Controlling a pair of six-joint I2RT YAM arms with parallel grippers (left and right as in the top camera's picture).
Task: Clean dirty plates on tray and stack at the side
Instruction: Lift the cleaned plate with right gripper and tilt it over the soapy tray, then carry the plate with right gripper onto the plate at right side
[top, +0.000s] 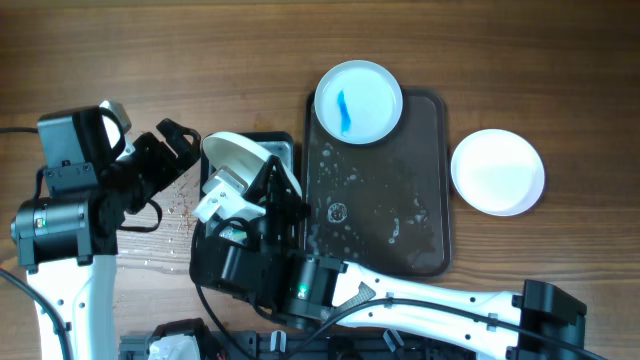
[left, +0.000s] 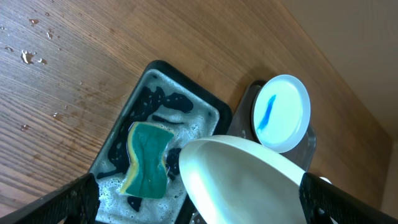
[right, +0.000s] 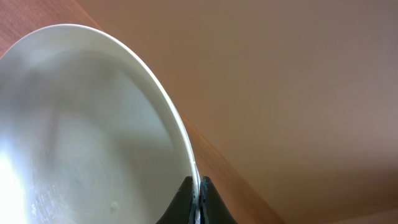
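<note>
**Right arm** (top: 420, 295): white and black, reaching from the near edge of the bench across to the left and ending over the basin. Right fingers (right: 183, 205): clenched on the rim of a round white shallow plate (top: 235, 155). The plate is held tilted above the basin, and the face shown carries no blue.

**Left arm** (top: 70, 210): raised at the left side of the bench, with the wrist angled toward the basin. Left fingers (left: 71, 202): spread wide and released, one on each side of the held plate in the wrist view, grasping nothing.

**Small black rectangular basin** (left: 155, 65): sits on the wooden bench (top: 520, 50) just left of the tray. It is soapy inside and holds a green-yellow sponge (left: 146, 158).

**Large dark brown rectangular tray** (top: 440, 180): low-rimmed, its surface wet and spotted with suds.

**Second white plate with a blue smear** (top: 358, 100): rests at the tray's far left corner, overlapping the rim.

**Third white plate, unmarked** (top: 497, 172): lies on the bench just right of the tray.

**Water droplets** (left: 28, 56): scattered on the bench left of the basin.
</note>
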